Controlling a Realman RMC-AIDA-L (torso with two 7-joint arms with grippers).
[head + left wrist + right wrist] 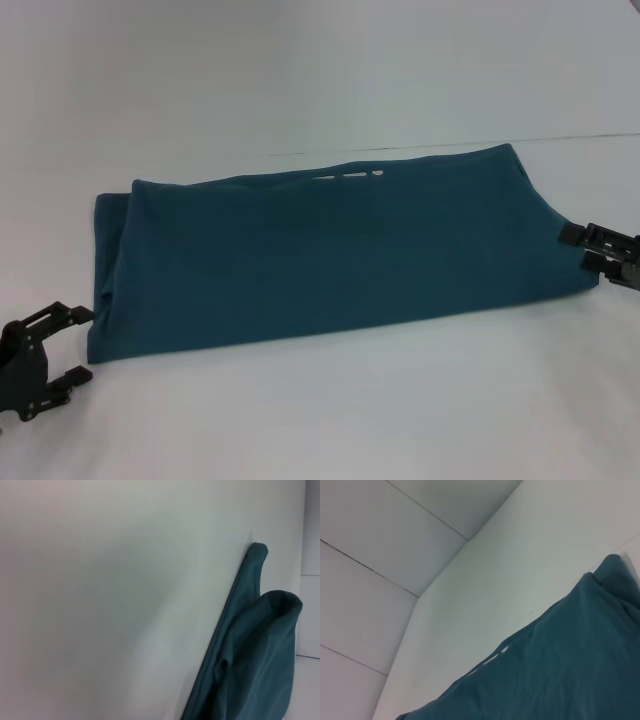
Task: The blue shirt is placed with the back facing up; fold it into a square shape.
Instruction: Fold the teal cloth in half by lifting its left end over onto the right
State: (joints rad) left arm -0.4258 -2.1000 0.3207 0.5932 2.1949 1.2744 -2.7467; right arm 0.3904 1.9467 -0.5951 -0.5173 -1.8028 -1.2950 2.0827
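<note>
The blue shirt point(330, 255) lay folded into a long band across the white surface point(330, 420). Left pincer point(72, 345) stood spread at its 8 o'clock corner. Right pincer point(592, 248) stood spread at 3 o'clock, hovering above the edge.

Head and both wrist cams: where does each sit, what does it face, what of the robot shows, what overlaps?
Head view: on the head, looking forward and down at the blue shirt on the white table; left gripper open at its left end, right gripper at its right end.
Left wrist view: low, along the shirt's edge; no fingers show.
Right wrist view: low, across the shirt; no fingers show.
Shared: shirt and table in all three.
</note>
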